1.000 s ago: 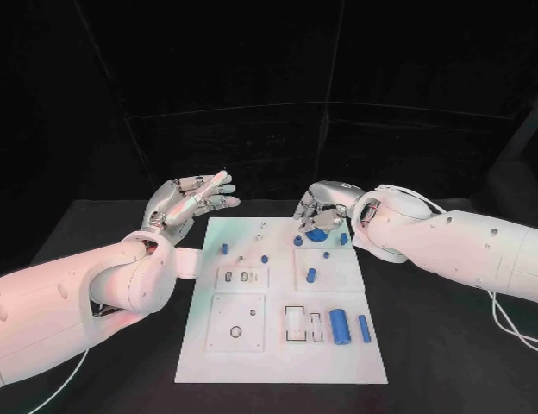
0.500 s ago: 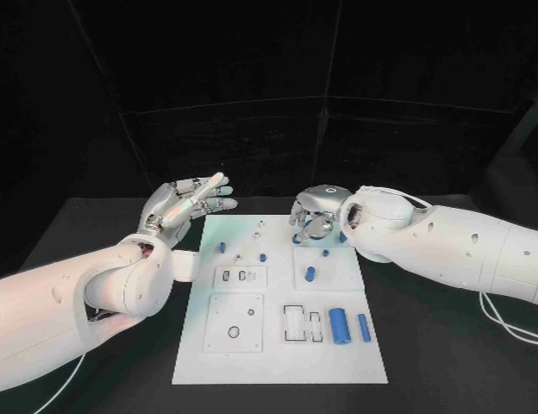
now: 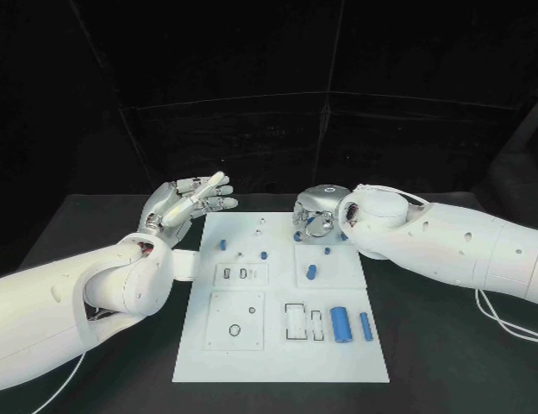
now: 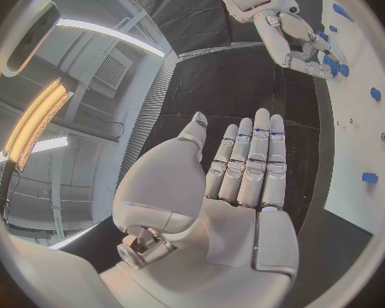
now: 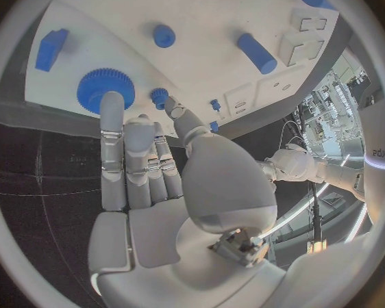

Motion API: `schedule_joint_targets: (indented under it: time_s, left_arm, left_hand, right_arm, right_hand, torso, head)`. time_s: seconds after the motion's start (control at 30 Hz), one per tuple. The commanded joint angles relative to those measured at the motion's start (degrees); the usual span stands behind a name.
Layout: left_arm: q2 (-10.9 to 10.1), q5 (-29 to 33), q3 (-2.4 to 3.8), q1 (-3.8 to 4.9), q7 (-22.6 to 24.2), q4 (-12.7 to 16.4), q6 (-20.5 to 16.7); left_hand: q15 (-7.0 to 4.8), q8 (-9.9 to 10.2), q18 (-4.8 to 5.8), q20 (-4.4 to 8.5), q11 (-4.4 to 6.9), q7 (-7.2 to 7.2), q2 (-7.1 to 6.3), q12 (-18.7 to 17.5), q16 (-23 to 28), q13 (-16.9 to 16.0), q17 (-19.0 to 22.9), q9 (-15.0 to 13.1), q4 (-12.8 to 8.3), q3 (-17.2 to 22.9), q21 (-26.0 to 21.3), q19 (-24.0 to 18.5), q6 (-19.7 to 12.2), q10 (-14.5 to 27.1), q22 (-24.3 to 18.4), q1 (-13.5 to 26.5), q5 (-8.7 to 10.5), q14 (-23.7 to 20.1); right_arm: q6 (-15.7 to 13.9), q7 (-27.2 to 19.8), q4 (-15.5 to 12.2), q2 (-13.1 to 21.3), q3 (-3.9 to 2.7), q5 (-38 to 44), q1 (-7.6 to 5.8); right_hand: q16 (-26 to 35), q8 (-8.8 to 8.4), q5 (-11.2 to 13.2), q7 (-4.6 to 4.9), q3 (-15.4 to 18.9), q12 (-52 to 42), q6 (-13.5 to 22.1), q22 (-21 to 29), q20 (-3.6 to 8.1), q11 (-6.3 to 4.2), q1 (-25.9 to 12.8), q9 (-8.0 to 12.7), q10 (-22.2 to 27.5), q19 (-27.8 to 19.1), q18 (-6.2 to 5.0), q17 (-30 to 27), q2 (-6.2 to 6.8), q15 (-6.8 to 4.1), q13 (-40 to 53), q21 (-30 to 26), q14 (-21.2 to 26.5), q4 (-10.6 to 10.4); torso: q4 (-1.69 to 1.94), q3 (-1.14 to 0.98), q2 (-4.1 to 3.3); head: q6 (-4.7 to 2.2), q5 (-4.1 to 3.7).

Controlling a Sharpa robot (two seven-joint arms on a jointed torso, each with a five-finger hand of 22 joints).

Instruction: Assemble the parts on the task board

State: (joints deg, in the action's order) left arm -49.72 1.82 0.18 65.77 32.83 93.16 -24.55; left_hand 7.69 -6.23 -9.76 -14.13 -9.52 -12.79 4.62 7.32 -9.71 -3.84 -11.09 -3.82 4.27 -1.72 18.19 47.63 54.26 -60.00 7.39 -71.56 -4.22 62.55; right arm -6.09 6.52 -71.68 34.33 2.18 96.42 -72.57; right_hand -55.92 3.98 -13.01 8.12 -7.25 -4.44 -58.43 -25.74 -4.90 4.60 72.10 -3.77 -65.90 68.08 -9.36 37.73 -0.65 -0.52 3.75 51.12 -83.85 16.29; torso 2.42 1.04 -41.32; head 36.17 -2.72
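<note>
- While the right hand point(image 3: 316, 216) hovers over the far right corner of the task board point(image 3: 282, 362), its fingers point(image 5: 113, 126) are curled down with the thumb opposite them, holding nothing; one fingertip rests on or just over the blue gear point(image 5: 96, 87), and whether it truly touches cannot be told.
- The blue gear lies flat near the board's far edge, with a small blue block point(image 5: 52, 48) beside it and a small round blue peg point(image 5: 164, 35) a little further in; the step in hand is probably seating or picking up that gear.
- To do it well, the hand should press squarely over the gear's centre, not its toothed rim, so that it does not tip or skid off the edge nearby; for a lift, thumb and finger should close across opposite sides.
- The left hand point(image 3: 190, 200) is raised off the board beside its far left corner, open, fingers point(image 4: 257, 159) side by side with the thumb apart; it could steady the board if needed.
- Nearer the robot, a blue cylinder point(image 3: 340, 323) and a thinner blue pin point(image 3: 365, 326) lie loose beside rectangular slots point(image 3: 297, 321), seemingly unassembled.
</note>
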Motion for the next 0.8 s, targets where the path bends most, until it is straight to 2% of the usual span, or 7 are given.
schedule_joint_targets:
  time_s: [0.03, 0.13, 0.43, 0.53, 0.67, 0.8]
  left_arm:
    - [0.0, 0.0, 0.03, 0.07, 0.0, 0.2, 0.9]
    - [-0.1, 0.0, 0.03, 0.08, -0.1, 0.4, 1.0]
    - [0.0, 0.0, 0.03, 0.09, -0.3, 0.2, 1.2]
    - [-0.1, 0.0, 0.03, 0.1, -0.3, 0.2, 1.2]
    - [0.0, 0.0, 0.04, 0.1, -0.3, 0.2, 1.3]
    - [0.0, 0.0, 0.04, 0.11, -0.4, 0.1, 1.3]
  left_hand:
    - [-0.06, 0.5, -0.67, -0.06, -0.57, -0.5, 0.28, -0.5, 0.4, 0.1, 0.0, 0.1, 0.0, -0.5, -0.3, -0.5, 0.0, 0.1, -0.2, 0.2, -0.13, -0.4]
    - [-0.03, 0.5, -0.68, -0.08, -0.61, -0.56, 0.26, -0.5, 0.4, 0.1, 0.0, 0.1, 0.0, -0.5, -0.3, -0.5, 0.0, 0.1, -0.2, 0.2, -0.13, -0.4]
    - [0.01, 0.6, -0.69, -0.12, -0.68, -0.66, 0.24, -0.6, 0.5, 0.1, -0.1, 0.1, 0.0, -0.6, -0.4, -0.6, -0.1, 0.2, -0.2, 0.3, -0.13, -0.4]
    - [0.01, 0.6, -0.69, -0.13, -0.69, -0.67, 0.25, -0.6, 0.6, 0.1, -0.1, 0.1, 0.0, -0.6, -0.4, -0.6, -0.1, 0.2, -0.2, 0.3, -0.13, -0.4]
    - [0.01, 0.6, -0.69, -0.13, -0.69, -0.67, 0.25, -0.6, 0.6, 0.1, -0.1, 0.1, 0.0, -0.6, -0.4, -0.6, -0.1, 0.2, -0.2, 0.3, -0.13, -0.4]
    - [0.01, 0.6, -0.69, -0.13, -0.69, -0.67, 0.25, -0.6, 0.6, 0.1, -0.1, 0.1, 0.0, -0.6, -0.4, -0.6, -0.1, 0.2, -0.2, 0.3, -0.13, -0.4]
  right_arm:
    - [1.7, 0.2, 0.3, -0.3, -0.04, 0.9, -0.14]
    - [2.0, -0.1, 0.5, -0.4, -0.03, 0.9, -0.13]
    - [2.8, -1.3, 1.6, -1.3, -0.02, 0.2, -0.12]
    - [2.9, -1.5, 1.8, -1.5, -0.02, 0.1, -0.12]
    - [3.4, -1.7, 2.2, -1.9, -0.01, -0.1, -0.11]
    - [4.4, -1.9, 2.6, -2.3, 0.0, -0.2, -0.1]
  right_hand:
    - [-0.7, -0.2, 0.2, -0.02, -0.5, -0.4, 0.2, -0.5, 0.0, -0.03, 0.0, 0.0, -0.2, -0.3, -1.06, 0.7, -0.58, 0.09, 0.1, 0.7, -1.1, -0.1]
    - [-1.2, -0.15, 0.3, 0.03, -0.7, -0.5, 0.0, -0.9, -0.04, -0.01, -0.2, -0.1, -0.4, -0.3, -1.03, 1.2, -0.79, 0.12, 0.0, 1.1, -1.1, -0.2]
    - [-2.4, -0.12, 1.1, -0.03, -2.2, -0.6, -0.5, -1.8, -0.11, -0.07, 0.0, -0.1, -0.8, -0.7, -0.99, 2.0, -1.62, 0.09, -0.1, 2.3, -0.8, -0.1]
    - [-2.9, -0.12, 1.3, -0.02, -2.6, -0.6, -0.6, -2.3, -0.13, -0.06, 0.0, -0.1, -0.9, -0.7, -0.95, 2.4, -1.72, 0.1, -0.1, 2.7, -0.8, -0.1]
    - [-4.1, -0.04, 1.6, 0.03, -3.5, -0.7, -1.0, -3.6, -0.16, -0.09, 0.0, -0.1, -1.3, -0.5, -0.8, 3.6, -1.98, 0.09, -0.1, 3.8, -0.9, 0.0]
    - [-6.3, 0.12, 3.6, 0.19, -5.6, -0.9, -2.0, -6.6, -0.16, -0.16, 0.5, -0.1, -2.4, 0.3, -0.4, 6.0, -2.89, -0.02, -0.1, 6.3, -1.1, 0.1]
  torso:
    - [0.09, -0.01, -0.24]
    - [0.09, -0.02, -0.45]
    - [0.2, 0.0, -0.68]
    - [0.14, 0.0, -0.82]
    - [0.24, -0.03, -0.93]
    - [0.2, -0.04, -0.95]
  head:
    - [0.16, -0.08]
    - [-0.03, -0.14]
    - [0.54, -0.1]
    - [0.43, -0.04]
    - [0.55, -0.15]
    - [0.59, -0.15]
